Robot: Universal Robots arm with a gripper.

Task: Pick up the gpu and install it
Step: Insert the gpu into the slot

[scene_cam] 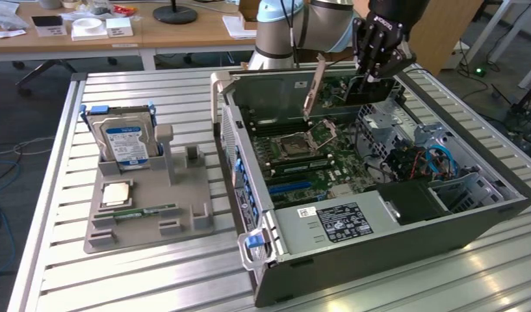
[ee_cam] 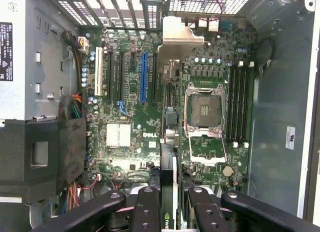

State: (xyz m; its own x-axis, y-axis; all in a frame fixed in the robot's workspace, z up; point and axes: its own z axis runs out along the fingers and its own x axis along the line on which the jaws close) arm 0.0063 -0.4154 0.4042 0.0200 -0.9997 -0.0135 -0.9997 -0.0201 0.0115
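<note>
My gripper (scene_cam: 374,73) hangs over the far part of the open computer case (scene_cam: 247,195) and is shut on the gpu (scene_cam: 368,92), a thin dark card held on edge above the motherboard (scene_cam: 322,156). The card's pale metal bracket strip (scene_cam: 314,84) points toward the case's slotted rear wall. In the wrist view the gpu (ee_cam: 167,177) runs edge-on between the black fingers (ee_cam: 145,209), its bracket (ee_cam: 182,34) near the rear slot openings. It hovers between the blue expansion slot (ee_cam: 143,77) and the open CPU socket (ee_cam: 204,109), clear of the board.
A grey parts holder (scene_cam: 143,208) on the slatted table holds a silver hard drive (scene_cam: 127,140), a processor (scene_cam: 116,193) and a green memory stick (scene_cam: 143,212). Inside the case lie the power supply (scene_cam: 335,224), a black drive cage (scene_cam: 413,201) and cables (scene_cam: 439,162).
</note>
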